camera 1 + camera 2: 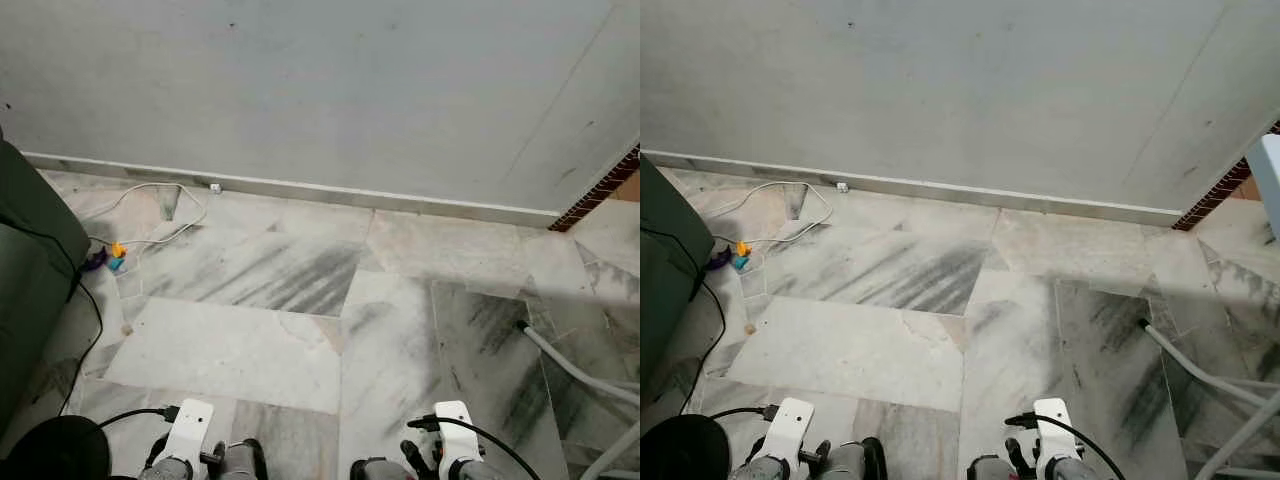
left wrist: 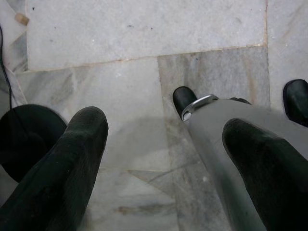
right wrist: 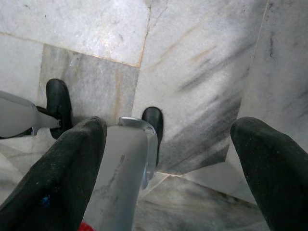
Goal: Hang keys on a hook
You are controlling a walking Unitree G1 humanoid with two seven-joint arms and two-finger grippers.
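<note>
While the robot stands facing it, a plain grey wall (image 1: 320, 90) spans the upper half of the frame and marble floor (image 1: 260, 350) the lower, and I can find neither keys nor a hook on either, so the search seems not yet begun. A dark green piece of furniture (image 1: 30, 290) fills the left edge, with a black cable (image 1: 88, 330) trailing down beside it. At lower right, white pipes (image 1: 580, 375) cross the tiles. A white cord (image 1: 160, 215) loops near the skirting at upper left, ending by small coloured bits (image 1: 112, 257). Both arms hang low, probably parked for walking: the left gripper (image 2: 163, 163) and right gripper (image 3: 168, 163) point at the floor, fingers spread wide, holding nothing.
</note>
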